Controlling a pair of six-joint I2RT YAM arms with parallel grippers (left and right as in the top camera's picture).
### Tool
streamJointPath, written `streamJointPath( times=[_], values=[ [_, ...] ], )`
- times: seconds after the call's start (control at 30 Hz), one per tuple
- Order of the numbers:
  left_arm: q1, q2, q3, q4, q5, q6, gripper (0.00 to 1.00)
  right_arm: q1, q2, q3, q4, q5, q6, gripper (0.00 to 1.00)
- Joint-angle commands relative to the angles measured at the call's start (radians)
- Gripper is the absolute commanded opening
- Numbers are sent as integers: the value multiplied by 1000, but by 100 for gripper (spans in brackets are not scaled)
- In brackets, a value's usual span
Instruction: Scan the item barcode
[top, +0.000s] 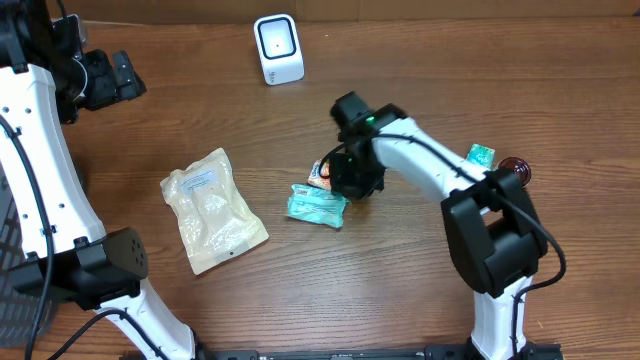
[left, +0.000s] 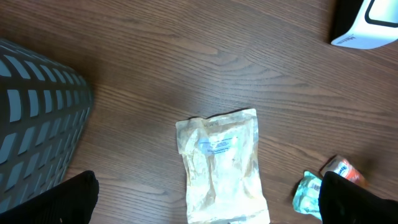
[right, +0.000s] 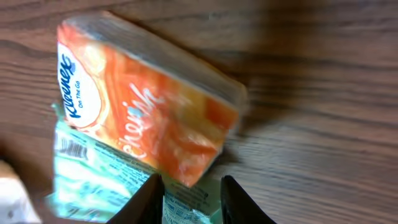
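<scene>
Two packs touch: orange tissue pack (right: 149, 106) overlapping teal pack (top: 315, 207). Right fingers (right: 149, 199) narrowly apart at its 6 o'clock; left fingers (left: 348, 199) wide apart.

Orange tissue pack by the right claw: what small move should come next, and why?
Probably open the right gripper wider and shift over the orange plastic-wrapped tissue pack: its fingers stand narrowly apart, short of the pack, which overlaps a teal packet.

Scanner (left: 364, 32) cropped at corner, teal packet (right: 99, 180) cut off below
</scene>
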Motion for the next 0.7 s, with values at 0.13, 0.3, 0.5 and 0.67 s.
streamJointPath(
  times=[0.13,0.3,0.5,0.67],
  values=[
    [-7,2,0,-2,-3,14,100,5,-5,28,-39,-88,-63,28],
    [-7,2,0,-2,-3,14,99,58,-5,-13,-47,-89,19,27],
    [-7,2,0,-2,-3,15,99,168,-5,-34,-27,-100,32,27],
    [-7,2,0,-2,-3,14,100,212,-5,-24,31,-117,4,28]
  ],
)
